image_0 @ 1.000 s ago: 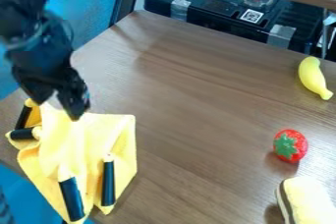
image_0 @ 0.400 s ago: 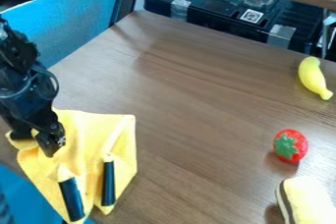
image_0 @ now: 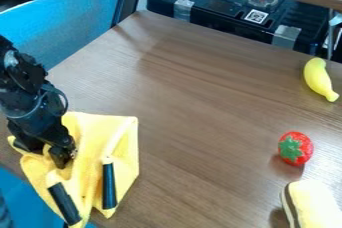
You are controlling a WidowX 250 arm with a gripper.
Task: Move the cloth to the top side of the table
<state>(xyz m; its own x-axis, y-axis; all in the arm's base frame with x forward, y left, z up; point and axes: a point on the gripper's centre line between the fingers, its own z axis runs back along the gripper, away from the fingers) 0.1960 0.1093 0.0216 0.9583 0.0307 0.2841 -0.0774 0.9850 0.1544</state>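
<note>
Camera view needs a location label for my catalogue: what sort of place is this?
Probably a robotics lab or test area: a black robot arm is over a wood-grain table, a toy-looking strawberry and banana lie there, and a taped black case sits beyond.

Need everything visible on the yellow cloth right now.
The yellow cloth looks like soft, matte fabric, crumpled with uneven folds. It lies on the table at the view's lower left, its lower left part reaching the table's edge. Two dark rod-like pieces show along its lower part; whether they're attached is unclear. The gripper is down at its left part, apparently touching it.
</note>
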